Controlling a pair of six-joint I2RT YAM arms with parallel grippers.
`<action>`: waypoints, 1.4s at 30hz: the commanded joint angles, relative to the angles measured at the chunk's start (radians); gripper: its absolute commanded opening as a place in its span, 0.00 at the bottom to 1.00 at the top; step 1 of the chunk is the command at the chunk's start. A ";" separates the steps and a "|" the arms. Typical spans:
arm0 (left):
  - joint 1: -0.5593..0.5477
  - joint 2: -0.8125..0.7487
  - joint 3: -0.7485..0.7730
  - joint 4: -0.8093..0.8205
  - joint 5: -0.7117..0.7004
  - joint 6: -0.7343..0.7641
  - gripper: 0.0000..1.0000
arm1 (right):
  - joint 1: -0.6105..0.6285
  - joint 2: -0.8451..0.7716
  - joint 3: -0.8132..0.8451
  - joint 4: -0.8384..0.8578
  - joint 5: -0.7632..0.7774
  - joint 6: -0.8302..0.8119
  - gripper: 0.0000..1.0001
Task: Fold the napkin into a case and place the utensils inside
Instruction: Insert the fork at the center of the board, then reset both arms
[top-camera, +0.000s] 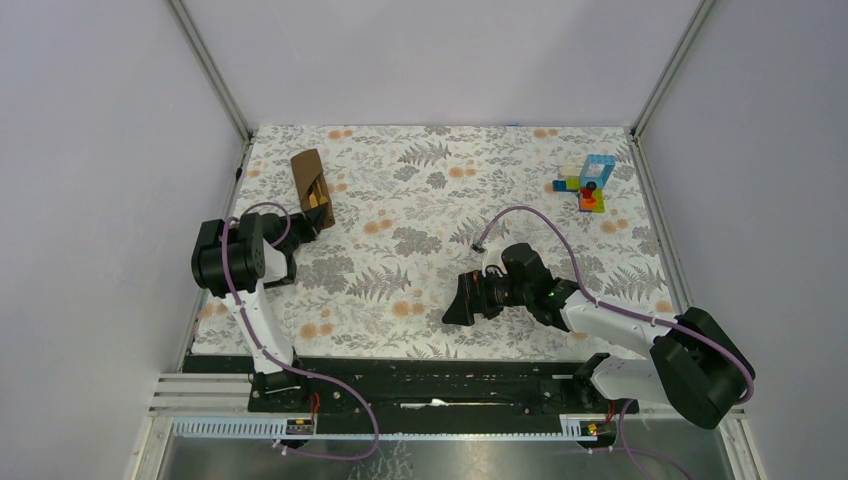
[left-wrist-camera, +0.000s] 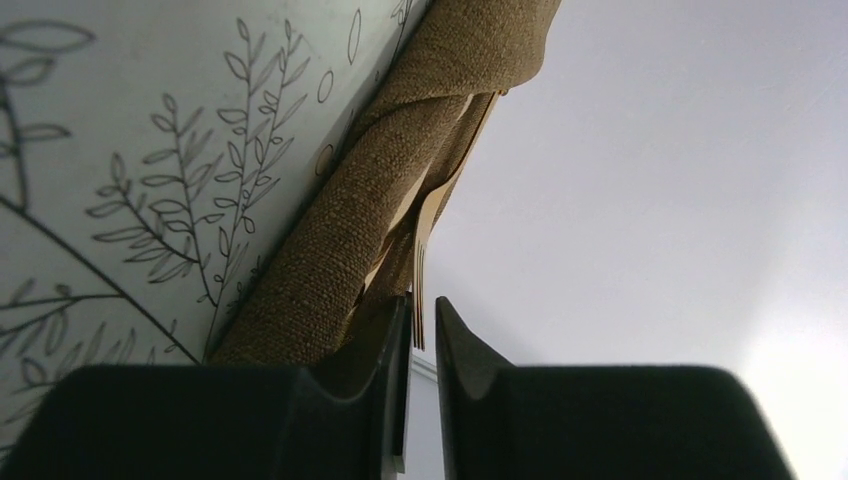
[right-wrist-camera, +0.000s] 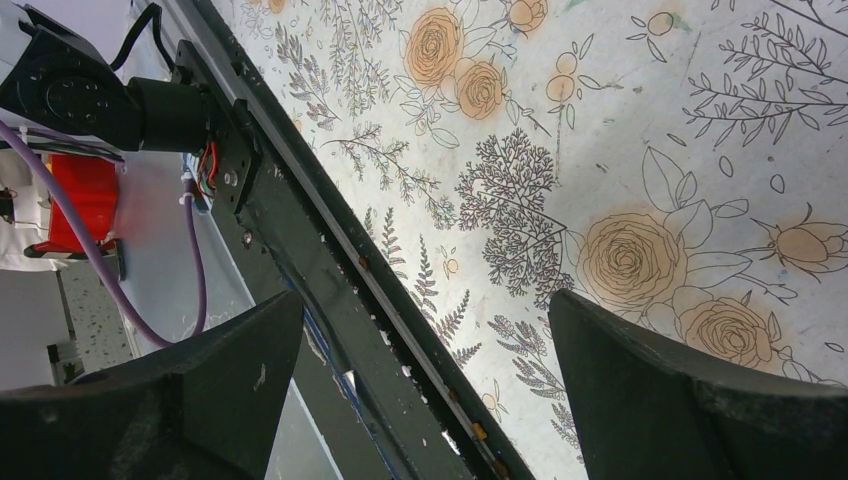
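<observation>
Napkin (top-camera: 308, 178) (left-wrist-camera: 400, 160) lies folded into a narrow case near the far left corner of the table (top-camera: 420, 330), with the utensils (top-camera: 319, 197) (left-wrist-camera: 425, 240) tucked inside and their tips poking out toward the left gripper (top-camera: 306, 229) (left-wrist-camera: 422, 305). That claw's jaws stand a thin slit apart at those tips; whether they pinch them I cannot tell. The right gripper (top-camera: 462, 300) (right-wrist-camera: 425, 310) hovers by the near edge, jaws spread wide, holding nothing. Toy blocks (top-camera: 590, 183) sit near the far right corner.

Toy blocks (top-camera: 590, 183) (far right) on floral covering (top-camera: 420, 290)
</observation>
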 joint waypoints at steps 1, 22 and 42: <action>-0.002 0.008 0.009 -0.031 0.010 -0.001 0.21 | -0.006 -0.014 0.033 0.002 0.001 -0.017 1.00; 0.047 -0.463 -0.110 -0.440 0.129 0.147 0.39 | -0.006 -0.070 0.051 -0.055 0.046 -0.021 1.00; -0.477 -0.897 1.047 -1.575 -0.172 1.344 0.82 | -0.007 -0.302 0.914 -0.935 0.792 -0.282 1.00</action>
